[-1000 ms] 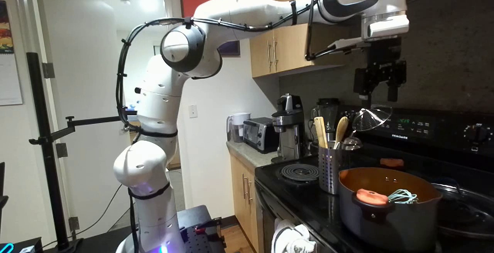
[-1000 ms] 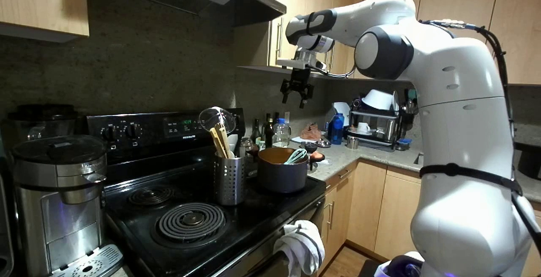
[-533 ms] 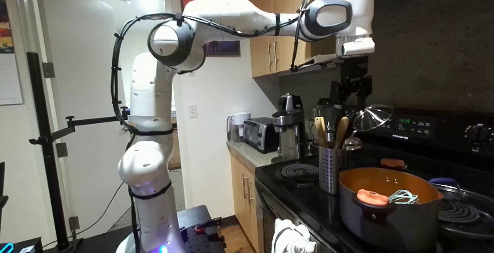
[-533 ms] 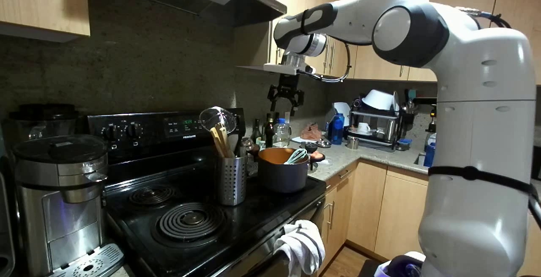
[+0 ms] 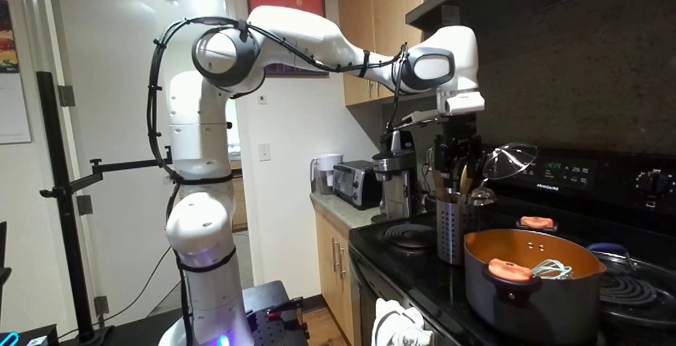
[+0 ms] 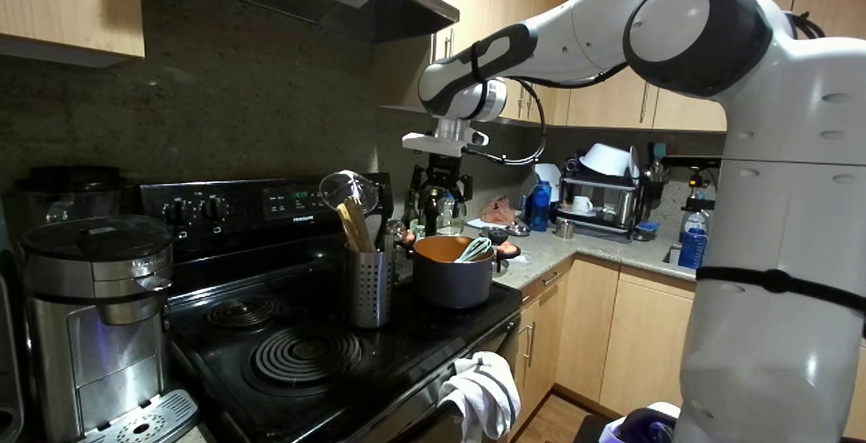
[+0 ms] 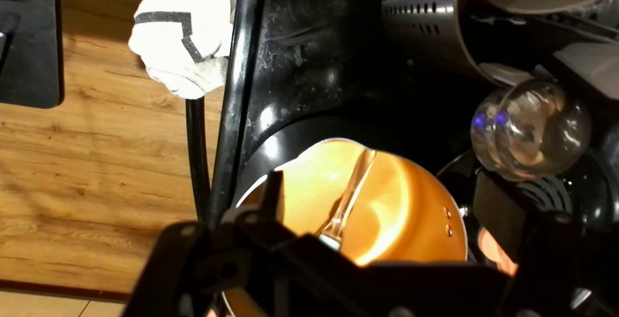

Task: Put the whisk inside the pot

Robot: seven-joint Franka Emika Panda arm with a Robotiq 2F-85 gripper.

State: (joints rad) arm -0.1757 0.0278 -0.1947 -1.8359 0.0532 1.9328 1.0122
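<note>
Whisk [image 7: 349, 193] in pot [image 7: 420, 210], wrist view: laid inside, its shiny handle [image 7: 358, 176] slanting toward the canister [image 7: 425, 22] side; the job looks unfinished, with the whisk seeming still to be reached for.
Whisk below gripper, wrist view: beneath it and apart from it, seen through the gap; the wire end is mostly hidden behind the gripper's dark frame.
Fingers [image 7: 273, 188], wrist view: spread wide, to left and right of the handle, holding nothing.
Teal wires [image 6: 475, 249], in an exterior view: at the pot's right side, by the near rim; the pot stands on the stove [image 6: 433, 335], right of the canister.
Gripper above pot, in an exterior view: the gripper [image 6: 440, 198] hangs higher than the wires and to their left, well apart, fingers spread.
Wires and orange grip [image 5: 509, 270], in an exterior view: the wires [image 5: 552, 269] show beyond the near rim, right of the grip; whether they poke above the rim, I cannot tell.
Gripper and wooden spoons [image 5: 466, 181], in an exterior view: gripper higher than the pot, to its left, overlapping the spoons; finger spacing unclear here.
</note>
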